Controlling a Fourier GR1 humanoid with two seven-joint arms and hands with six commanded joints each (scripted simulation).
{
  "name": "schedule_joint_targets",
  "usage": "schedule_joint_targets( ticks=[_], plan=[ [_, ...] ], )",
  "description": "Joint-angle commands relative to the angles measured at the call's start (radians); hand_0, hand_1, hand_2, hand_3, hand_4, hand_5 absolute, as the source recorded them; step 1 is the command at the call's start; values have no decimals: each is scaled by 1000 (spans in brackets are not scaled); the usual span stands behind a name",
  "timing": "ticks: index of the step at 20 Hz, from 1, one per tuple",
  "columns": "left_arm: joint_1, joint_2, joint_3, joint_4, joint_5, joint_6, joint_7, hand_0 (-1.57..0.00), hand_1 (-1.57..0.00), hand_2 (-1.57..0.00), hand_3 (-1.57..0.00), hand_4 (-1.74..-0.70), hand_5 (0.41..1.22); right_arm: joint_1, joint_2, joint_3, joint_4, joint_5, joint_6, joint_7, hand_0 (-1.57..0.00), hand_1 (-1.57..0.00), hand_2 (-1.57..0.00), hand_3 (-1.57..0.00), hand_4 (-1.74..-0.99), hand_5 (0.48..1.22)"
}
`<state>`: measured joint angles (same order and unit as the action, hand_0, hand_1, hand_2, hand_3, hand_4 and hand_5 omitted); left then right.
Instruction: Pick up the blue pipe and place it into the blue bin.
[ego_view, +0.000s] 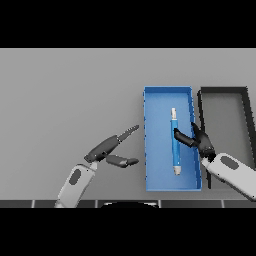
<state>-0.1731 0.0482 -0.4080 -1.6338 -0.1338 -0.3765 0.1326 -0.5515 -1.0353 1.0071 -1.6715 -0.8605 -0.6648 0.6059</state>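
— Pipe (175, 145) status?
— Slim and blue with pale ends, lying lengthwise inside the blue bin (148, 150) on the table (65, 100).
— Your hands?
— My right hand (199, 141) touches it, fingers relaxed, gripping nothing. My left hand (111, 149) hovers open beside the bin.

The blue pipe (175, 141) lies lengthwise inside the blue bin (148, 150), pale tips at both ends, running from the far part of the bin down toward the near end, and the right hand (201, 141) reaches in over the bin's right wall with a dark thumb stretched across to the pipe's middle, touching or just short of it. Just right of the bin sits a black bin (248, 120), its near right part hidden under the right arm. Over on the left, the left hand (107, 150) hovers above the grey table (65, 95) beside the blue bin, fingers straight and spread, pointing at its left wall.
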Motion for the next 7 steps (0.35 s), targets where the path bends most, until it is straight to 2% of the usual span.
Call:
schedule_joint_targets(
  ticks=[1,7],
  plan=[
    [1,7,4,-1,4,-5,-12,1,1,1,1,-886,431,-11,-4,12,0,-9,0,4,-10,-9,-9,-5,-1020,666],
    [24,13,-4,30,-18,-2,-64,1,1,1,1,-885,431,-16,-4,13,8,-15,22,-9,-6,-5,-5,-3,-1022,643]
  ],
)
